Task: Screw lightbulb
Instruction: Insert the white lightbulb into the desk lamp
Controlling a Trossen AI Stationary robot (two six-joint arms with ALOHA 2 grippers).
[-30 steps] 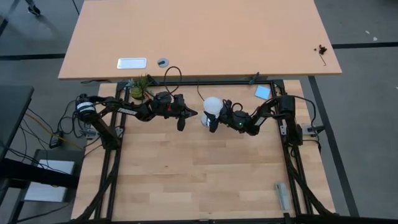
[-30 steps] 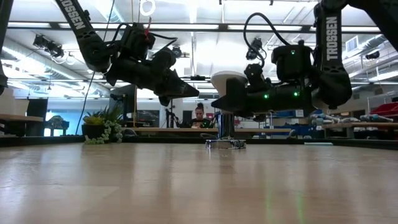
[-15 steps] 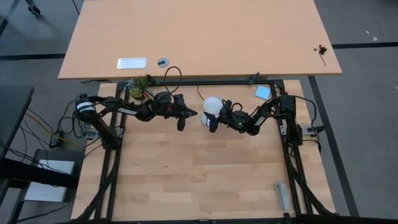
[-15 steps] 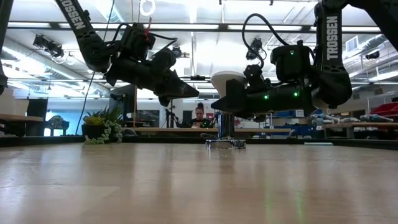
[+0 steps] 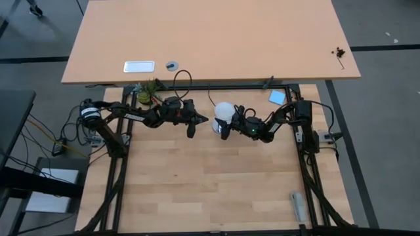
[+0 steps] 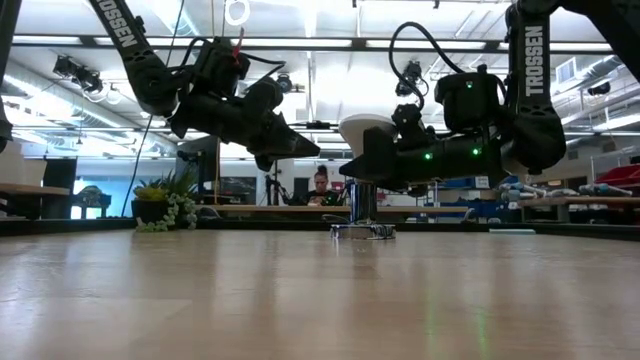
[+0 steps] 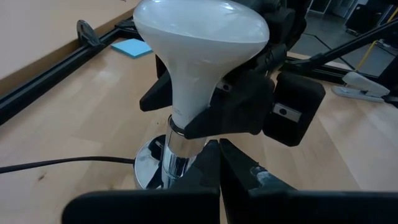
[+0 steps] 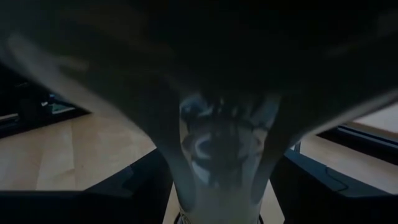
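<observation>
A: How does the lightbulb look?
B: White, broad-domed, tapering to a silvery neck, standing upright in the round socket near the tabletop's far edge.
A: The pincers?
B: The right pincer straddles the bulb's neck; the left pincer, pressed shut, hangs just beside the bulb. Bare wood lies nearer the camera.

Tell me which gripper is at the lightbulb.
The right gripper: its fingers straddle the lightbulb neck. The left gripper hangs beside it, shut and empty.

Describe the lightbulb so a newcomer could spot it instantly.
Look at the far edge of the light wooden table, midway between the two dark arms. The lightbulb stands upright there in a silver socket disc: the only white, round-topped thing.
</observation>
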